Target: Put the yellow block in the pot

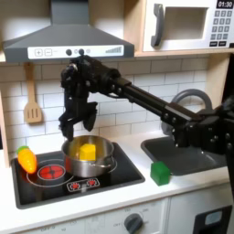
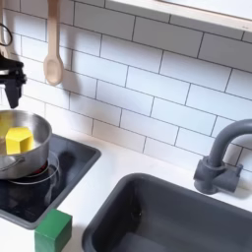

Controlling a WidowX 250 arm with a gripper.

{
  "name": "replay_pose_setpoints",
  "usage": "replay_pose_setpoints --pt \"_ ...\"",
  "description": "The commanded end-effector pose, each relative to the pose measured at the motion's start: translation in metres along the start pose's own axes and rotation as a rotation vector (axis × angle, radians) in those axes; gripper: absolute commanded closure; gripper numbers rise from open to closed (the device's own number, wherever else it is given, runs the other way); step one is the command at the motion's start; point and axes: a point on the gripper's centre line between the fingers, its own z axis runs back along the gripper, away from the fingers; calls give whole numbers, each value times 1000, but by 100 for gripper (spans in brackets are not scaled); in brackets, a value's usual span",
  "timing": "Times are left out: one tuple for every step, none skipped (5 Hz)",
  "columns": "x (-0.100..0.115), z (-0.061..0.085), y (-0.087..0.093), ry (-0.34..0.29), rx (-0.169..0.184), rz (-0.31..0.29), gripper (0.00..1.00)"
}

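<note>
— Where's the small plain yellow block (image 1: 86,150)?
— Inside the round shiny steel pot (image 1: 102,165) (upright, no clear long axis).
— And the gripper (image 1: 78,122)?
— Above it, black jaws parted, holding nothing.

A toy kitchen is seen: white tiled wall (image 1: 137,91), grey range hood (image 1: 66,38), microwave (image 1: 187,25) set in a wooden cabinet, black stovetop (image 1: 110,178), grey sink (image 2: 167,217) with faucet (image 2: 221,157), and a wooden spatula (image 2: 53,44) hung on the tiles. Lighting is even.
</note>
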Motion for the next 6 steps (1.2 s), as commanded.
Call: replay_pose_setpoints --pt "-5 -18 12 47 17 15 0" --pt "-8 -26 9 67 22 4 0" --pt "-10 -33 17 85 39 23 0" --pt "-15 -42 23 110 55 29 0" --pt "-18 -45 25 123 62 27 0" --pt "-19 -47 26 131 67 29 0"
